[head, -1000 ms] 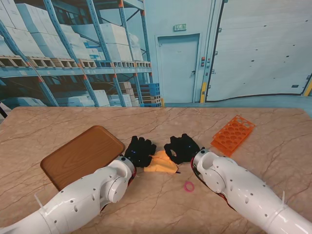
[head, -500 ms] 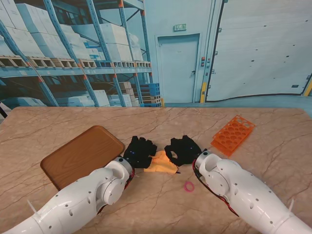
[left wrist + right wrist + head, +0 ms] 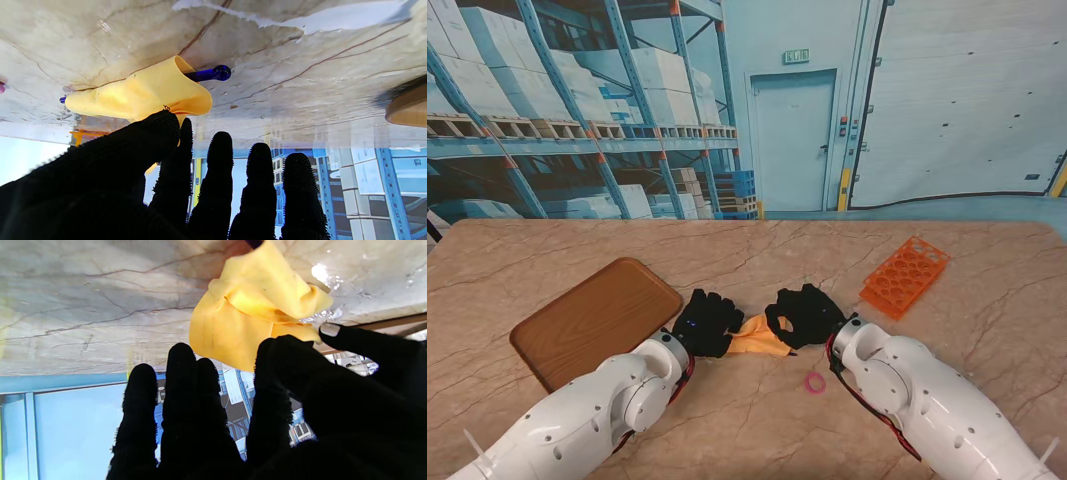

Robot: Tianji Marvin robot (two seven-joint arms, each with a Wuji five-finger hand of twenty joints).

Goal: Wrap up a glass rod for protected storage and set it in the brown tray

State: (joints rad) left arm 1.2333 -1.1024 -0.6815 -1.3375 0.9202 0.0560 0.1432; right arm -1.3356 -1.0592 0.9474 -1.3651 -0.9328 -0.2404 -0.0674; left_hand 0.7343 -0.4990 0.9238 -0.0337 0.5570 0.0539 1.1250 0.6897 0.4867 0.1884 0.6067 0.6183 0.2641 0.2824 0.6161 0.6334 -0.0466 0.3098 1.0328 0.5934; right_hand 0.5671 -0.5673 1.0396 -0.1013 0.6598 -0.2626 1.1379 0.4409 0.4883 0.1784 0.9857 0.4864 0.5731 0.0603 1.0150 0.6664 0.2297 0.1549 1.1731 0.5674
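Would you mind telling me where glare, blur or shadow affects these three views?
Stand view: even light, sharp, soft shadows under the cloth. Left wrist view: a glare streak on the table; the tray edge is blurred; the blue rod tip is crisp. Right wrist view: bright glints on the table beside the cloth; the right hand is a dark, backlit silhouette.

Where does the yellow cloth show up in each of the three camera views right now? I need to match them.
Stand view: yellow cloth lies on the table between the left hand and right hand, right of the brown tray.
Left wrist view: cloth sits just past the thumb, the blue glass rod sticking out of it.
Right wrist view: cloth bunched beyond the fingertips.
Shared landmark: the brown tray's edge.
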